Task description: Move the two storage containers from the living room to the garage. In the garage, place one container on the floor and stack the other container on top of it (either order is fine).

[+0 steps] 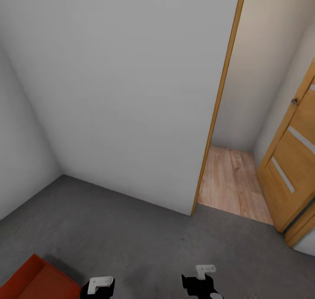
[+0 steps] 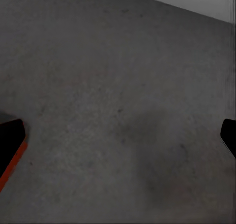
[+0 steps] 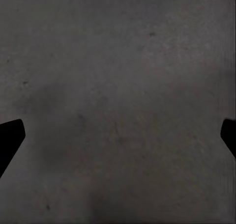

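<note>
Robot in the bare garage corner by the doorway, one orange-red bin at its left.

One orange-red rectangular open-top storage container (image 1: 33, 281) sits on the dark grey rough concrete floor (image 1: 144, 237), just beside the left gripper (image 2: 118, 138); its edge shows by that gripper's finger. Both the left gripper and the right gripper (image 3: 118, 135) hang over bare concrete with fingers spread wide, holding nothing. Two plain pale grey walls (image 1: 118, 89) meet in a corner; past a honey-coloured wooden door (image 1: 291, 167) lies light wood-plank flooring (image 1: 232, 181).
</note>
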### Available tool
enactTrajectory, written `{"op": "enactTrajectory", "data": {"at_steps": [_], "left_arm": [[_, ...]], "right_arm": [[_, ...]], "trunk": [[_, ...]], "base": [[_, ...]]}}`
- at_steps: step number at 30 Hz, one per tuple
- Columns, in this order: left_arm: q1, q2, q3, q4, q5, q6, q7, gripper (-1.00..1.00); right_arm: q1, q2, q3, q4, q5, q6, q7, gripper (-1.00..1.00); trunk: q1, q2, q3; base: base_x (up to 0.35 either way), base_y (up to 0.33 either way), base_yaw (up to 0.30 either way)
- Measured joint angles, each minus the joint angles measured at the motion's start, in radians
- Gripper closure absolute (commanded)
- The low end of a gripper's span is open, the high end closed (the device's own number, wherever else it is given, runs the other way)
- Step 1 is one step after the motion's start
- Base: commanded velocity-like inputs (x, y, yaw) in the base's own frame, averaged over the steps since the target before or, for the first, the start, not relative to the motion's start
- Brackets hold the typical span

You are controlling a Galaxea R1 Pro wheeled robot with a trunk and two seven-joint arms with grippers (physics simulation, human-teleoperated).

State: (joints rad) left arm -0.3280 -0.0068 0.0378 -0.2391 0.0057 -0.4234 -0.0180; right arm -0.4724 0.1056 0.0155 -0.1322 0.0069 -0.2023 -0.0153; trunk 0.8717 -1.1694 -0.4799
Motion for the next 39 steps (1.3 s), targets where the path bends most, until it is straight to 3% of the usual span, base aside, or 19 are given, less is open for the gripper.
{"op": "enactTrajectory", "data": {"at_steps": [39], "left_arm": [[0.000,0.000,-0.006,-0.004,0.001,0.000,0.000,-1.00]], "right_arm": [[0.001,0.000,0.000,0.000,0.000,0.000,0.000,-1.00]], "trunk": [[0.000,0.000,0.018]], "base": [[0.000,0.000,-0.299]]}}
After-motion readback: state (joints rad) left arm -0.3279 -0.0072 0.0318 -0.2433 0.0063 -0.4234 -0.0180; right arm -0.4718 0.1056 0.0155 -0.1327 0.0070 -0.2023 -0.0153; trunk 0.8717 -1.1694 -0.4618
